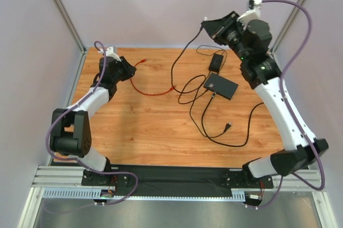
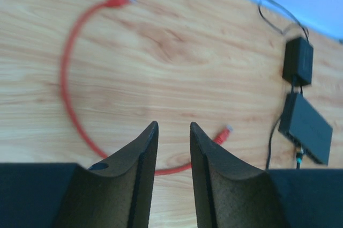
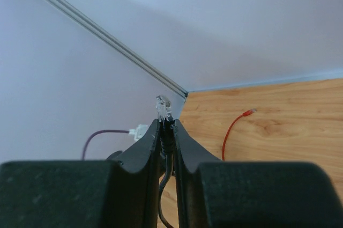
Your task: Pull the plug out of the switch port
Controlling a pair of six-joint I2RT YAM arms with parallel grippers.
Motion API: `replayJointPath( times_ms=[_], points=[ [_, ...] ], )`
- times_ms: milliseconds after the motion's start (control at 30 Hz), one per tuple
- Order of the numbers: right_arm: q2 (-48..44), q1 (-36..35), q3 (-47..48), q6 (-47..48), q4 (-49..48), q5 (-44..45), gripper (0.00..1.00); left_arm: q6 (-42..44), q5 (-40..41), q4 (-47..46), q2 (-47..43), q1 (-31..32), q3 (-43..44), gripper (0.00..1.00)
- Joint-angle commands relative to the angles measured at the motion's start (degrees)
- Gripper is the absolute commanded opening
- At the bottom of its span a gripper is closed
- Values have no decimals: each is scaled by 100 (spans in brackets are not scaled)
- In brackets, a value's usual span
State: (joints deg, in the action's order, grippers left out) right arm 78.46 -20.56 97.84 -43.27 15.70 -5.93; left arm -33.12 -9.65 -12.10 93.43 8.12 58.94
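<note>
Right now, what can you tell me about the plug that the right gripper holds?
The plug is a clear plastic connector with a black boot behind it, on a thin black cable. It is clamped between the jaws of the right gripper, its clear tip sticking out past them. It is held up in the air, away from the switch, and touches only those jaws.

Wood-grain table (image 1: 144, 131) enclosed on three sides by plain, pale lilac walls (image 1: 161, 2), with slanted aluminium posts (image 1: 63, 16) rising at the two far corners. A slotted aluminium rail (image 1: 64, 177) runs along the near edge, above a dull grey surface (image 1: 177, 214). Lighting is even and diffuse, and shadows on the wood are faint.
</note>
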Motion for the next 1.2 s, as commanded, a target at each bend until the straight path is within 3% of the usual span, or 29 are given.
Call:
replayJointPath(
  times_ms=[0, 167, 433, 533, 667, 867, 1000, 1167],
  points=[
    [633, -273, -46, -462, -927, 487, 10, 146, 506, 14, -816, -65, -198, 40],
    [1820, -685, 243, -1016, -1465, 776, 11, 535, 1613, 375, -1529, -74, -453, 44],
    [4834, -1099, 2246, -1623, -1219, 277, 16, 535, 1835, 173, -1679, -91, -778, 44],
    [5758, -1231, 3221, -1650, -868, 180, 22, 526, 1791, 42, -1644, -91, -857, 44],
    [6366, -1240, 3777, -1493, -709, -188, 43, 518, 1502, -64, -1512, -91, -823, 44],
    [5614, -942, 3041, -756, -173, -619, 68, 281, 449, -460, -1082, -74, -647, 43],
    [4611, -678, 1855, -263, 204, -401, 68, 166, 113, -750, -695, 145, -446, 42],
    [2838, -38, -645, -7, 275, 161, 57, 254, -124, -619, 25, 760, 326, 42]
  ],
)
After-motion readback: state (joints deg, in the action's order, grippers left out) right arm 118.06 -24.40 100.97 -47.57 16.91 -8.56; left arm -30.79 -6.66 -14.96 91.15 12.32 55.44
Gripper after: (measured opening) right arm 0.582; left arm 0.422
